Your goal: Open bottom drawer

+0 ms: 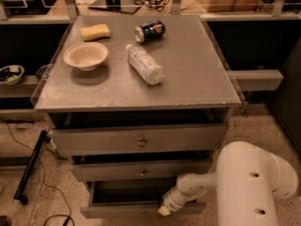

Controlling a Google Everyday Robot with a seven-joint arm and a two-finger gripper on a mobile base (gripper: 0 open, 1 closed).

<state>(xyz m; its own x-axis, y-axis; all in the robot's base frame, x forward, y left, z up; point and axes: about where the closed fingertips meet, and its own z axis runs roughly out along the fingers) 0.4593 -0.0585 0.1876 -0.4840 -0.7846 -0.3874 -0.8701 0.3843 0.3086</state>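
The bottom drawer (120, 211) is the lowest and narrowest grey front of the cabinet, with a small round knob (143, 214) near the frame's lower edge. It stands pulled well out, with a dark gap behind its front. My gripper (165, 209) is at the end of the white arm (244, 182), at the top edge of the drawer front, just right of the knob. Above it are the middle drawer (141, 169) and the wide top drawer (138, 139), each with a centre knob.
On the cabinet top (197, 74) lie a beige bowl (85, 55), a yellow sponge (95, 32), a plastic bottle (145, 64) on its side and a tipped blue can (149, 31). A black pole (29, 168) and cables lie on the floor at left.
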